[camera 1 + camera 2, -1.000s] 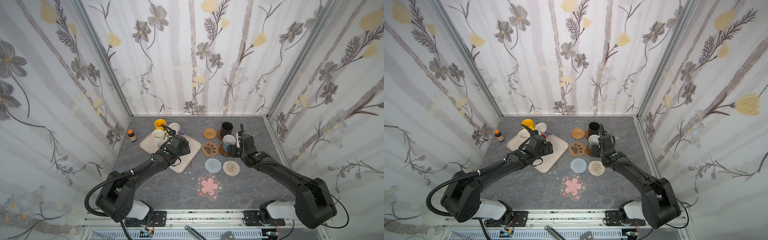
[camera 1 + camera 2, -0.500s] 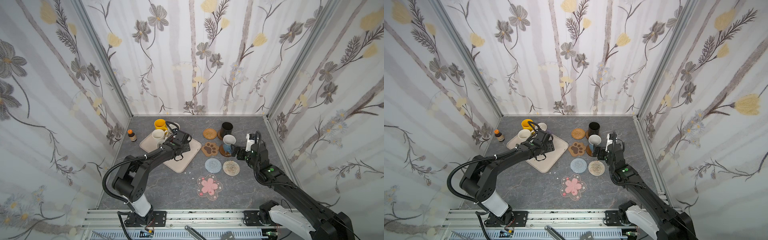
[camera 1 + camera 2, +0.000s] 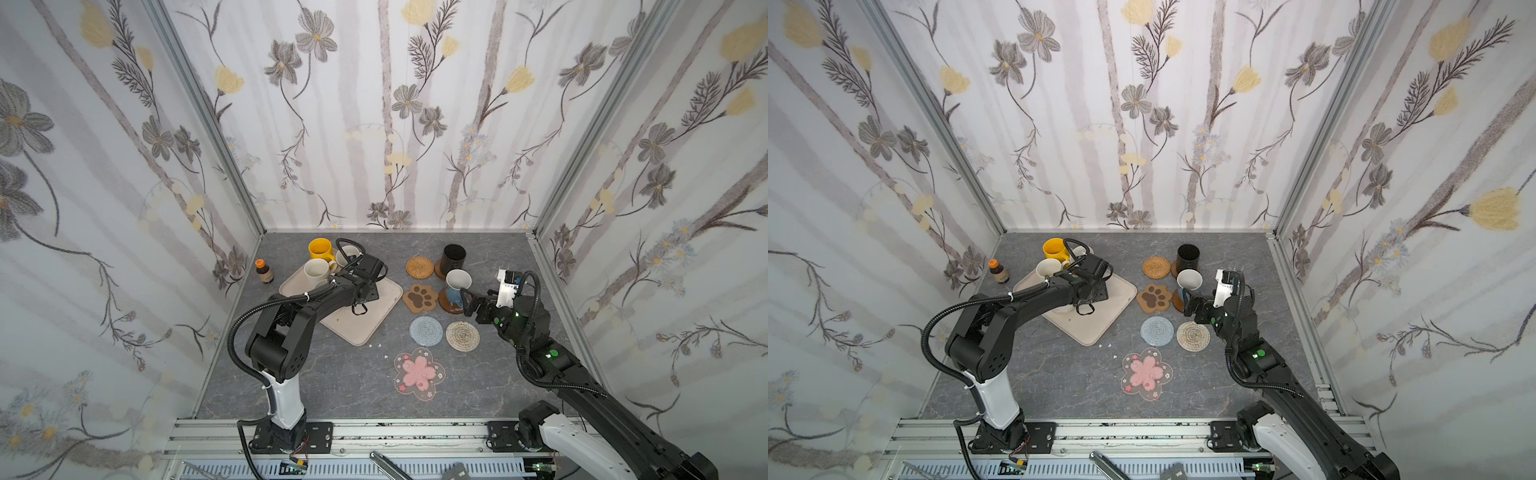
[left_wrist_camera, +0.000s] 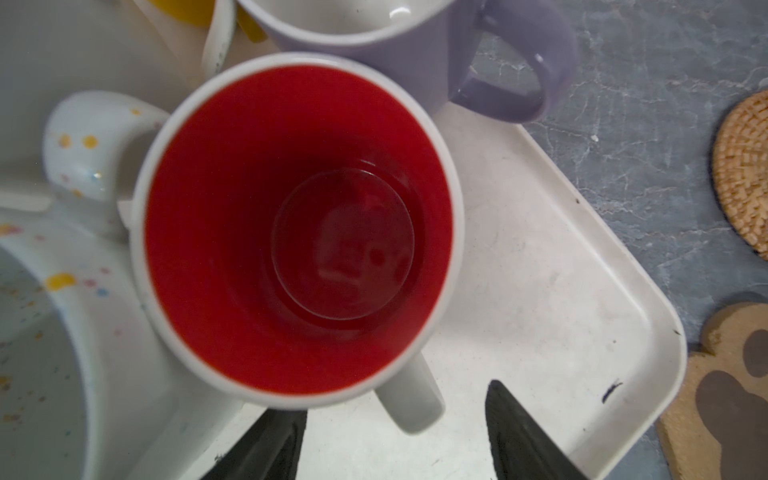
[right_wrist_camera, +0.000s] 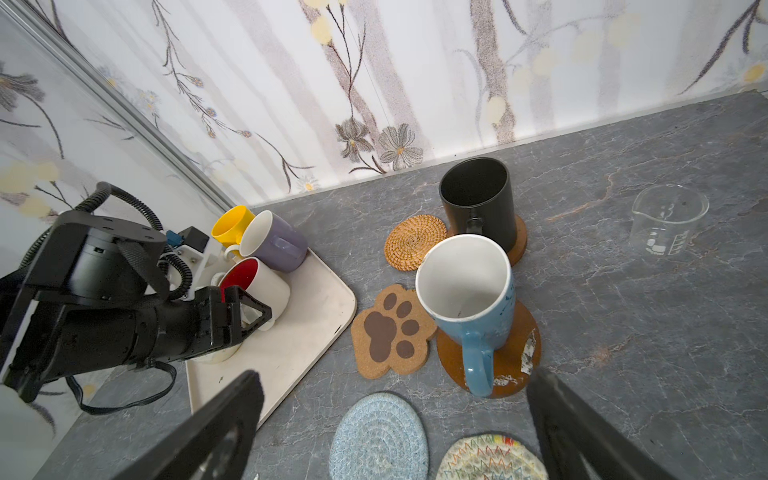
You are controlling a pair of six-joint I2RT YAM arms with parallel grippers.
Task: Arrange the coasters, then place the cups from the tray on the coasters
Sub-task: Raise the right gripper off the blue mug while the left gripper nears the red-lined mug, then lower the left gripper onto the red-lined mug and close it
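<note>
My left arm [image 3: 307, 297] lies low and nearly level over the tray [image 4: 540, 291], wrist turned downward, which sets the left fingers [image 5: 251, 311] over the tray's far end. These fingers are spread, one on each side of the handle of the white cup with red inside [image 4: 299, 232], clear of it; nothing is pinched. That cup stands upright on the tray: long axis vertical, mouth up, handle pointing back toward my left wrist. Close around it at the same end of the tray stand the lavender cup [image 4: 419, 58], handle projecting past the tray's rim, the speckled cream cup [image 4: 95, 316], the yellow cup [image 3: 320, 249] and the plain cream cup [image 3: 316, 272]. My right arm [image 3: 536, 332] is bent, well to the right of the tray; the right fingers [image 3: 471, 305] are spread wide, empty, and aimed toward the tray. Just ahead of them the blue cup [image 5: 465, 291] stands upright on a brown wooden coaster [image 5: 519, 345], handle turned away from the tray, toward those fingers. The paw-print coaster [image 5: 390, 328] lies between that coaster and the tray. Level with the tray's far end, the black cup [image 5: 478, 203] stands on the second wooden coaster [image 5: 519, 241], just beside the rattan coaster [image 5: 413, 241]. The knitted coaster [image 5: 378, 436], braided coaster [image 5: 490, 457] and pink blossom coaster [image 3: 419, 371] lie bare to the right of the tray's near corner. The counter [image 5: 644, 332] is grey and veined; floral-papered walls [image 3: 374, 124] enclose three sides.
</note>
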